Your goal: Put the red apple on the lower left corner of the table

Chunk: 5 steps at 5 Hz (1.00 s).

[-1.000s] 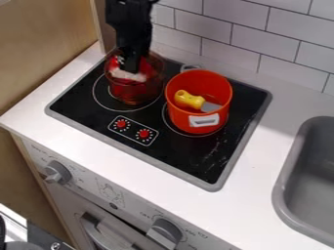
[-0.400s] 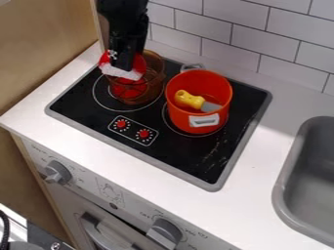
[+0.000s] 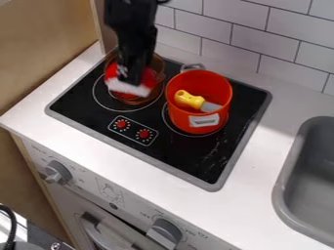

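- While hanging over the stovetop's (image 3: pixel 189 163) upper left, seems clamped with the hand (image 3: pixel 130 78) on the likely apple (image 3: pixel 124 87), red with a white band, at the lower tip, by the brown see-through pot (image 3: pixel 159 74).
- Needs carrying leftward and down from there, past the stovetop's edge, to the worktop's (image 3: pixel 32 107) lower left corner.
- Note the orange pot (image 3: pixel 179 114) to the right, yellow-handled tool (image 3: pixel 189 99) inside; farther right, the grey sink (image 3: pixel 281 195); behind, the tiled wall (image 3: pixel 261 41).
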{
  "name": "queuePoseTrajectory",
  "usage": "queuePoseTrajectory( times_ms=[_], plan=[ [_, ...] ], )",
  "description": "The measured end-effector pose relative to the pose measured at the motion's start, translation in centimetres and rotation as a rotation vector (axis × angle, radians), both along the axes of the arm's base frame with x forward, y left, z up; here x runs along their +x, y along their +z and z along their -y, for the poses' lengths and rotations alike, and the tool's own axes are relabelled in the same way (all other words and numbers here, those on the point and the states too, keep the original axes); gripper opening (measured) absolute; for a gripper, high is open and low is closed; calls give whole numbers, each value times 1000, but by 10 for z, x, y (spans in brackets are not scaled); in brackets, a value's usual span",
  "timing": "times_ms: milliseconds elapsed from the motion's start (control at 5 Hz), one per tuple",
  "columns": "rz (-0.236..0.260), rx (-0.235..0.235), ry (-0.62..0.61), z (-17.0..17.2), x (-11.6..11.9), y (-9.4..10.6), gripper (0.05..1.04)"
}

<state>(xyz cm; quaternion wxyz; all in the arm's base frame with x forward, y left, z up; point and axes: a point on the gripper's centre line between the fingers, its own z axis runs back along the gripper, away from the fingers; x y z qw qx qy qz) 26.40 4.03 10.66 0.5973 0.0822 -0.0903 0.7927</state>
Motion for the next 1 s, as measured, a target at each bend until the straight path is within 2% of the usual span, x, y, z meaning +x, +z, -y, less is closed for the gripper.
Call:
queuePoseTrajectory(
  times_ms=[400,800,1000],
  plan=[
    [29,3,30,32,-15,-22,513],
    [37,-17,81,73,-31,-27,513],
    [23,-36,110,99,-40,-26,513]
  ],
)
